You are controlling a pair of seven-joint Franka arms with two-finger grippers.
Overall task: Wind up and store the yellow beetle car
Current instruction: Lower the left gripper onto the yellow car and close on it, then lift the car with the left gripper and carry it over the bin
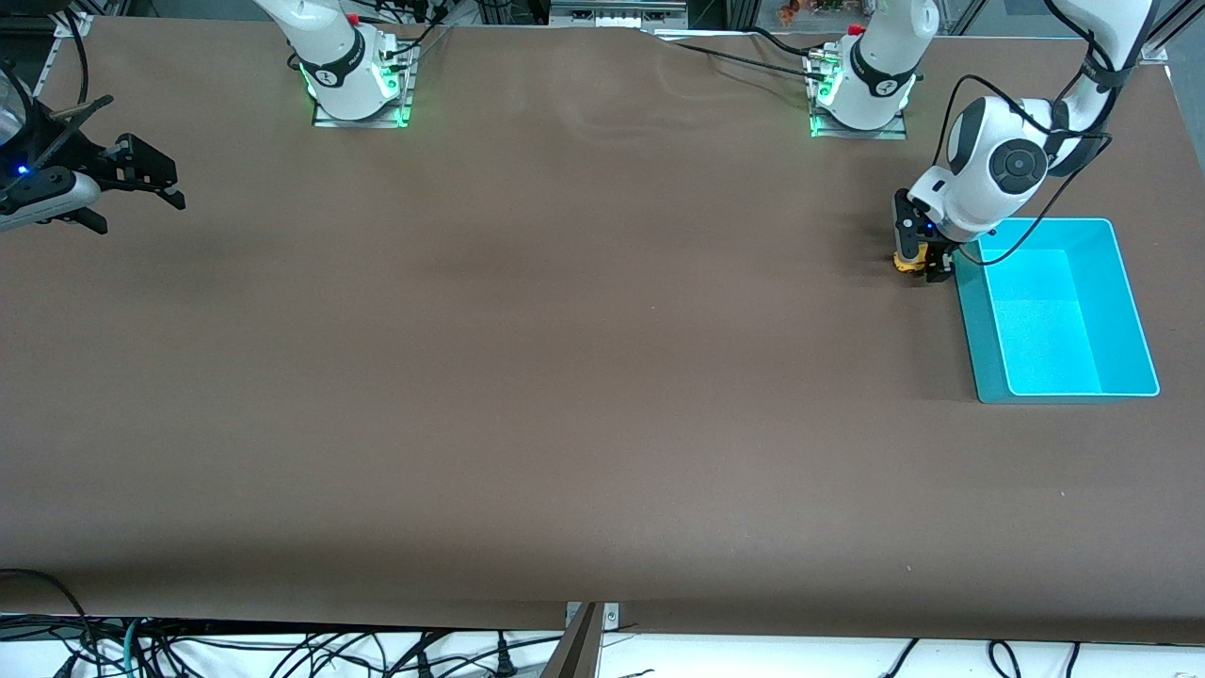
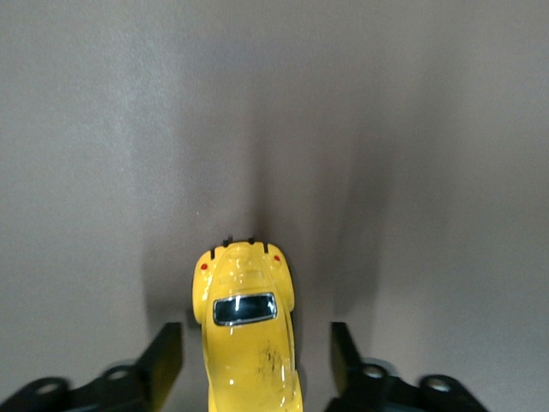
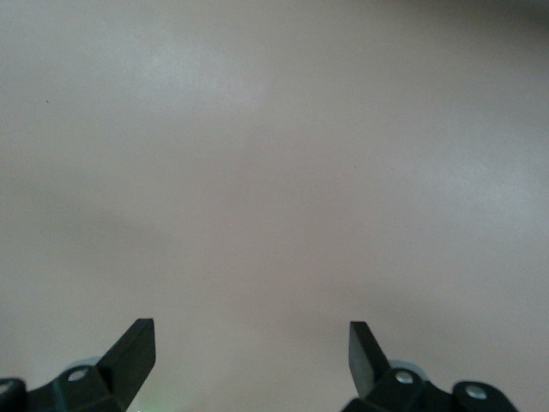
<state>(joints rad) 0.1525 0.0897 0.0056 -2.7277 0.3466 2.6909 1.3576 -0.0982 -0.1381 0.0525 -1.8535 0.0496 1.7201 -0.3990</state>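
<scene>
The left gripper (image 1: 921, 261) is down at the table (image 1: 565, 377), its fingers (image 2: 165, 356) spread apart on either side of the yellow beetle car (image 2: 249, 330) with a gap showing on both flanks; the car sits on the table just beside the cyan bin (image 1: 1059, 311), toward the left arm's end; the right gripper (image 1: 141, 184) waits with fingers apart above the right arm's end of the table.
</scene>
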